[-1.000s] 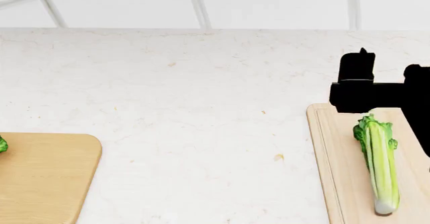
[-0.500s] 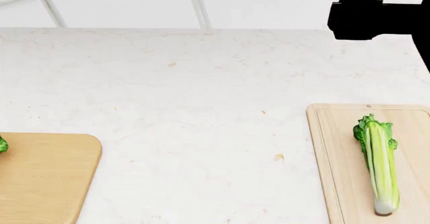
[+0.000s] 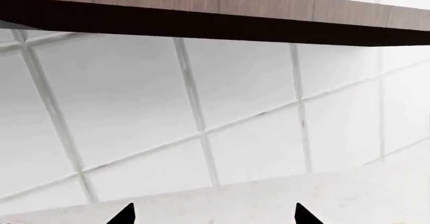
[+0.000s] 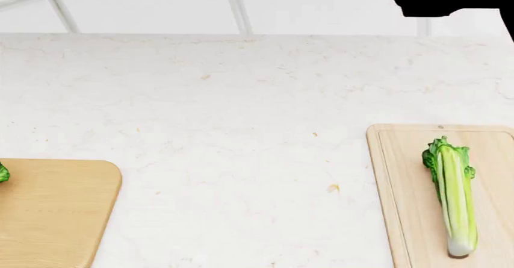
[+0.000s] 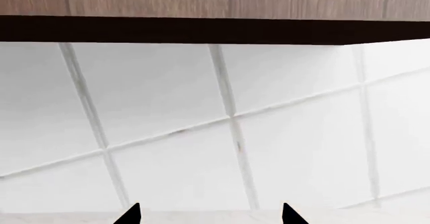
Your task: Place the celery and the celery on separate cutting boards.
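The longer lime-green celery (image 4: 452,196) lies lengthwise on the paler grooved cutting board (image 4: 405,202) at the right of the head view, whitish base toward me. A bit of dark green leaf of the other celery (image 4: 3,173) shows at the left edge on the tan rounded cutting board (image 4: 56,211). My right gripper is a black shape at the top right of the head view, raised well above the board; its fingertips are out of that view. In the right wrist view the right gripper (image 5: 209,215) is open and empty. In the left wrist view the left gripper (image 3: 213,215) is open and empty.
The white marble counter (image 4: 241,117) runs between the two boards. A tiled wall (image 5: 222,123) stands behind it with a dark wooden cabinet edge (image 5: 201,27) above; both wrist views face this wall.
My right gripper has risen from just above the leafy end of the celery on the pale board to the top edge of the head view. The celery stays on the board.
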Tool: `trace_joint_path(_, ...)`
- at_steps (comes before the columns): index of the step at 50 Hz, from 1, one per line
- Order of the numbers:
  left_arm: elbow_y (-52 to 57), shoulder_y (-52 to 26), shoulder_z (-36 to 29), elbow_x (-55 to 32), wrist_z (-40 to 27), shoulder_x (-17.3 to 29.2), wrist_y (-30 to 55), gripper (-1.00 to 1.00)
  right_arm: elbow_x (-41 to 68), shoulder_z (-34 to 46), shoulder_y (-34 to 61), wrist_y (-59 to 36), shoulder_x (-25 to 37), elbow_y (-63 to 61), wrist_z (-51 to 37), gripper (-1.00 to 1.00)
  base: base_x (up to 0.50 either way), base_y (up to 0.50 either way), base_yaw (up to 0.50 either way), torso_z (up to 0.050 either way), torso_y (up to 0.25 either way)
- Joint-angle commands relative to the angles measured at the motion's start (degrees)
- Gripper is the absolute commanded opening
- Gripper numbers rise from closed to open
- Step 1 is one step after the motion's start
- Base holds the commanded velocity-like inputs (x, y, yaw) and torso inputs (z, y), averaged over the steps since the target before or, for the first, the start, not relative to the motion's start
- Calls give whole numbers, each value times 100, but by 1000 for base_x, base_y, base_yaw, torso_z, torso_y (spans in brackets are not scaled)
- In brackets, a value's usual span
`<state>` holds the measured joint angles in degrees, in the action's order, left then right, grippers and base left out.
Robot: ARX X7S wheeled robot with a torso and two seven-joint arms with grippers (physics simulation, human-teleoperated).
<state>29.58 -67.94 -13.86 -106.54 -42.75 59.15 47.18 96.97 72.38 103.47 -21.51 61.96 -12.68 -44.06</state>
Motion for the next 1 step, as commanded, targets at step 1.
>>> trace_joint_path(1, 15, -108, -112, -48, -86, -32, -43, 100, 9, -45, 25, -25, -39, 68, 134, 100, 0, 0, 0, 0, 0)
